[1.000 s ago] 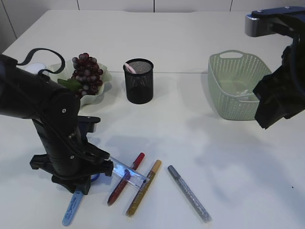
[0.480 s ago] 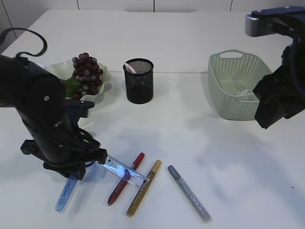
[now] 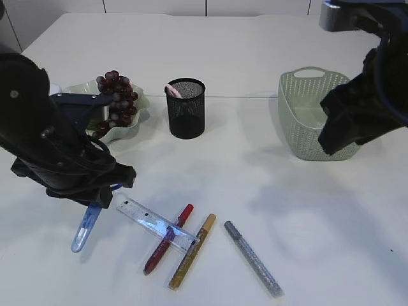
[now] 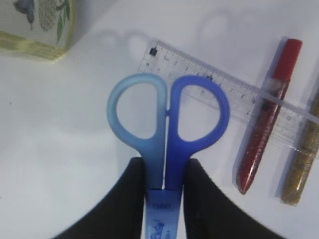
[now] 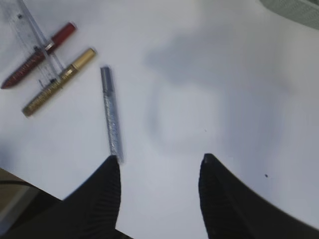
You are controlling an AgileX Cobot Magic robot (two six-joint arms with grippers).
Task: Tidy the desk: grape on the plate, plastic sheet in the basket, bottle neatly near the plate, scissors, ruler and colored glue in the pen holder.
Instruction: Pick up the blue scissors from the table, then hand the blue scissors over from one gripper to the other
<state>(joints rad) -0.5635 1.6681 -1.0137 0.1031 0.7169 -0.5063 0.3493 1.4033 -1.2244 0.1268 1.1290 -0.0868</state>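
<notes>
My left gripper [image 3: 95, 201] [image 4: 163, 172] is shut on the blue scissors [image 3: 85, 227] [image 4: 167, 117] and holds them above the table, left of the clear ruler [image 3: 156, 224] [image 4: 227, 94]. The ruler lies across the red glue pen [image 3: 167, 239] [image 4: 269, 139] and the gold glue pen [image 3: 191, 250]. A silver glue pen [image 3: 252, 258] [image 5: 111, 112] lies to their right. The grapes [image 3: 116, 97] sit on the pale green plate [image 3: 137, 121]. The black mesh pen holder [image 3: 186, 108] stands beside it. My right gripper [image 5: 159, 162] is open and empty above bare table.
The green basket [image 3: 306, 115] stands at the right, partly behind my right arm [image 3: 360, 108]. A patterned pale container [image 4: 37, 22], perhaps the bottle, shows at the top left of the left wrist view. A pink item pokes out of the pen holder.
My left arm has risen and moved back and left with the scissors, uncovering the ruler. My right arm has shifted a little left over the basket.
</notes>
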